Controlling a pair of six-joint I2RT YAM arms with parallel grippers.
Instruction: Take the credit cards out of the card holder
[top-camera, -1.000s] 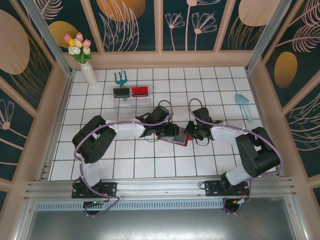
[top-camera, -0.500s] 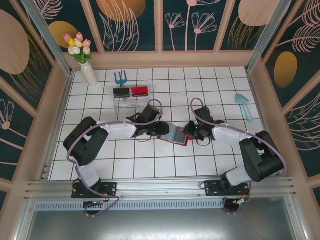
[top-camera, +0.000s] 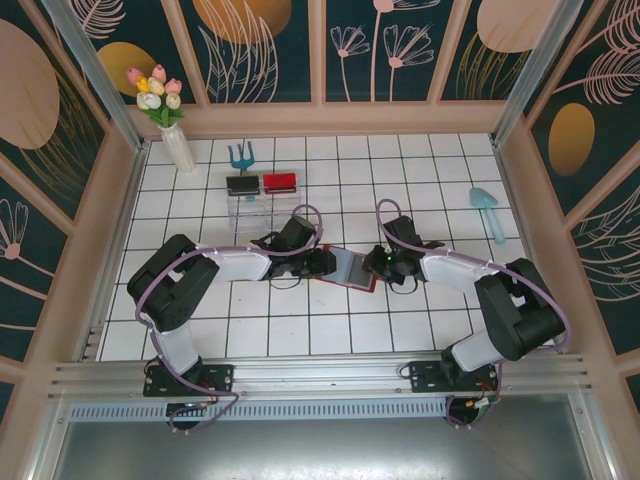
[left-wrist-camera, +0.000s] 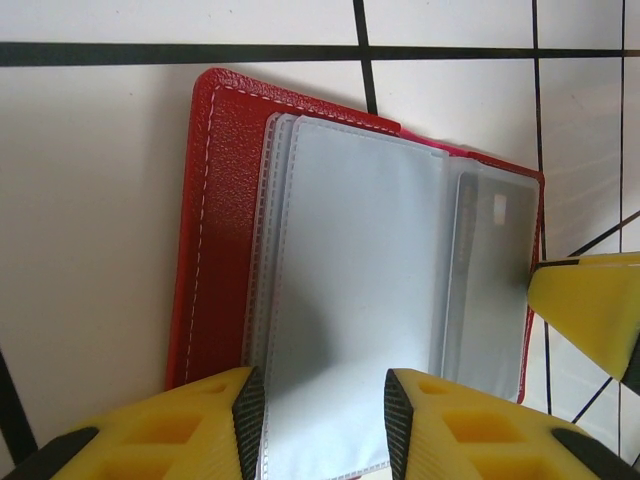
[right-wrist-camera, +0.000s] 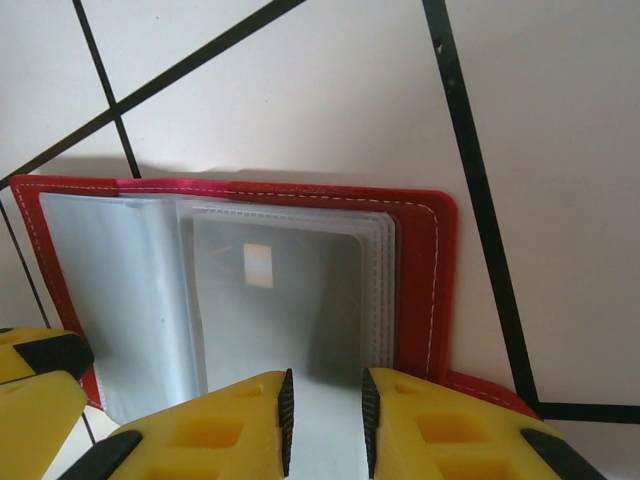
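Observation:
The red card holder (top-camera: 352, 268) lies open on the white tiles between my two grippers. In the left wrist view its red cover (left-wrist-camera: 225, 230) frames grey-blue clear pockets, and a dark credit card (left-wrist-camera: 495, 270) sits in the far pocket. In the right wrist view the same dark card (right-wrist-camera: 280, 310), with a pale yellow-orange mark, rests inside a pocket of the holder (right-wrist-camera: 415, 270). My left gripper (left-wrist-camera: 322, 410) (top-camera: 322, 262) is open over the near pocket's edge. My right gripper (right-wrist-camera: 325, 410) (top-camera: 380, 262) has its jaws narrowly apart over the card's pocket. The greyish card is visible.
A clear plastic stand (top-camera: 262, 205) behind the left arm carries a black tray (top-camera: 242, 185) and a red tray (top-camera: 280, 182). A vase of tulips (top-camera: 178, 145) and a teal rake (top-camera: 240, 155) stand at the back left. A teal trowel (top-camera: 488, 212) lies at the right.
My left gripper has drawn back to the left off the holder, uncovering its grey pocket page. The right gripper has shifted only slightly at the holder's right edge.

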